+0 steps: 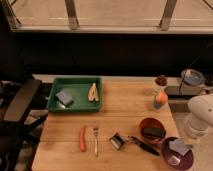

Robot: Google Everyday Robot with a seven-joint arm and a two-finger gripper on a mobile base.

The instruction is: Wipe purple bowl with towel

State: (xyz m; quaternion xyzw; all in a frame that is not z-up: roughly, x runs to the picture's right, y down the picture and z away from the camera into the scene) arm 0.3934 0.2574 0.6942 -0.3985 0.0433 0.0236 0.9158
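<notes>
At the lower right corner of the frame, a round purple bowl (178,154) sits on the light wooden table (120,112), its lower edge cut off by the picture border. A folded grey towel (178,147) lies inside it, with a second pale patch below that is hard to identify. Just right of the bowl, the robot's bulky white arm (201,117) enters from the right edge. The gripper is hidden somewhere behind or below that arm near the bowl, so whether it grasps anything cannot be told.

Left of the purple bowl stands a brown bowl (152,130) holding a dark oblong item. A black-handled utensil (134,142) lies beside it, its shape unclear. Further left lie a silver fork (95,139) and an orange carrot (82,138). A green plastic tray (75,93) in the upper left of the table holds a blue-grey sponge (64,97) and a yellowish banana (93,92). An orange fruit (160,98) sits near the table's right side.
</notes>
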